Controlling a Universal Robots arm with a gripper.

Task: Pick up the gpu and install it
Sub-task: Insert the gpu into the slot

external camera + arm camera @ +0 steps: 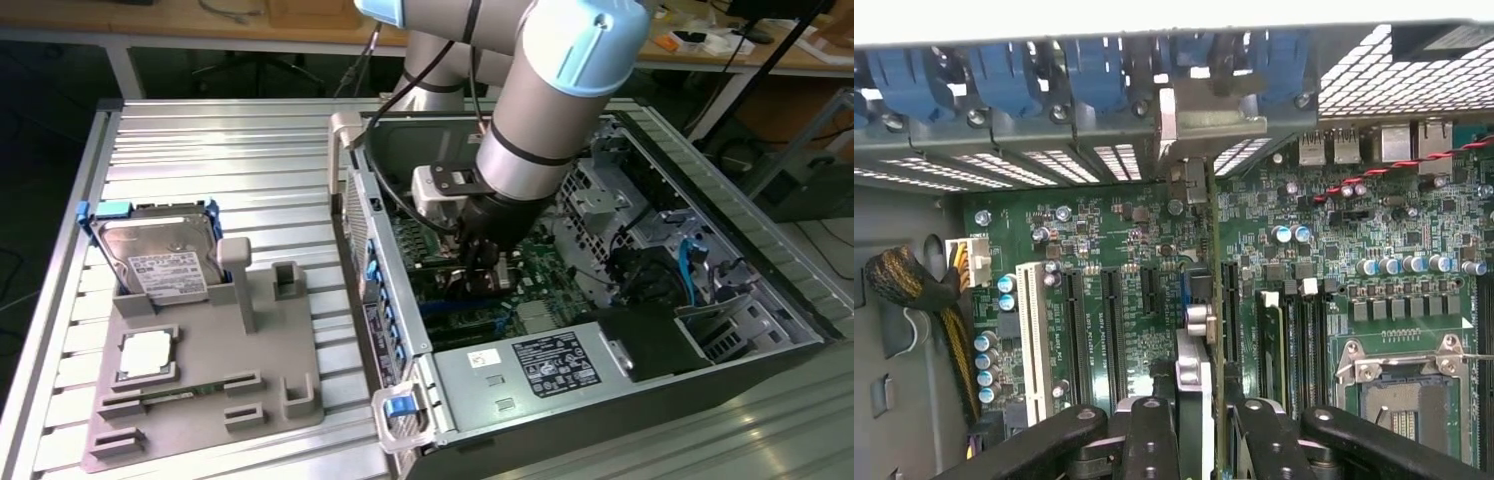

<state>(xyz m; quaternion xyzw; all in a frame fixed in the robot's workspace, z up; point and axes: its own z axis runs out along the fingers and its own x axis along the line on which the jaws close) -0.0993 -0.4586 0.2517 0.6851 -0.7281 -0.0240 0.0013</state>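
The gripper (483, 268) is seen at centre of the exterior view, lowered inside the open PC case (641, 395), just above the motherboard (541, 275). In the wrist view the gripper (1199, 420) sits at bottom centre, its dark fingers (1151, 440) closed on the gpu (1216, 300), which is held edge-on betw. them. The card is seen as a thin vertical strip running from the fingers up the middle of the frame, w/ its silver end bracket (1199, 125) reaching the rear slot wall at upper centre, beside the blue retention clips (1004, 75). The card's lower edge is lined up over a long black expansion slot (1229, 310) on the board; whether it is fully seated can't be told. A white slot (1034, 335) is seen at lower left of the wrist frame, and the CPU socket (1399, 370) at lower right, w/ RAM slots (1309, 335) betw. it and the card.

In the exterior view the gpu is mostly hidden by the wrist and gripper. At left of that frame a grey parts tray (200, 400) is seen on the metal table (214, 140), well apart from the case. A hard drive (160, 255) stands in its upper part, a CPU (144, 355) lies at mid tray, and a RAM stick (180, 395) lies lower down. The PSU (527, 370) is seen at lower centre.
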